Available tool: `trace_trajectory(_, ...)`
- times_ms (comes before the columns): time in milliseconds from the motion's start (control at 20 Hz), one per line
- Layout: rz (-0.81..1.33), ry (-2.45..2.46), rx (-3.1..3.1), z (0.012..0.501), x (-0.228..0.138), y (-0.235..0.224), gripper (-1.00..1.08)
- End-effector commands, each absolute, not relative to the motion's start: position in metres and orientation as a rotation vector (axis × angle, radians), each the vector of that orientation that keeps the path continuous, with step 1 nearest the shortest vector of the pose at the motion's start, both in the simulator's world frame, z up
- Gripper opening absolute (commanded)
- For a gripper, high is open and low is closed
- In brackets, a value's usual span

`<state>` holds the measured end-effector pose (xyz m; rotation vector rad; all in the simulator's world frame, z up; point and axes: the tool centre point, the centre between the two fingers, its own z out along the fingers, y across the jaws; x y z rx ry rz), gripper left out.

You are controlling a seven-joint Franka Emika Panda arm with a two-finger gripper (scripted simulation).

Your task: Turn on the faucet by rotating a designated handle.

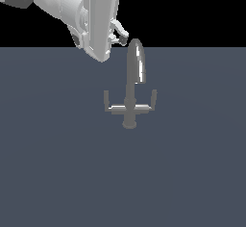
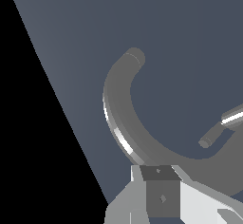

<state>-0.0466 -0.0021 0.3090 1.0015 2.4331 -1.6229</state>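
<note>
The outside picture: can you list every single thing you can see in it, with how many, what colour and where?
faucet: one, grey metal, standing mid-floor, with a tall arched spout.
handle: one, grey peg, end of the crossbar on the exterior view's left, by a white glint.
other peg: one, grey, crossbar end on the exterior view's right.
floor: one, dark blue-grey, under everything.
arm: one, white, up high.
pincer: one, white, beside the spout's top.
</note>
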Motion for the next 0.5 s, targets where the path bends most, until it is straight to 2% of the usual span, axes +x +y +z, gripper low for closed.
trace_trajectory(0, -1.680, 2.470, 0.891, 0.300, -0.040, 0.000, -1.00)
trace_trajectory(450, -1.880, 2.569, 0.489, 0.268, -0.017, 0.010, -1.00)
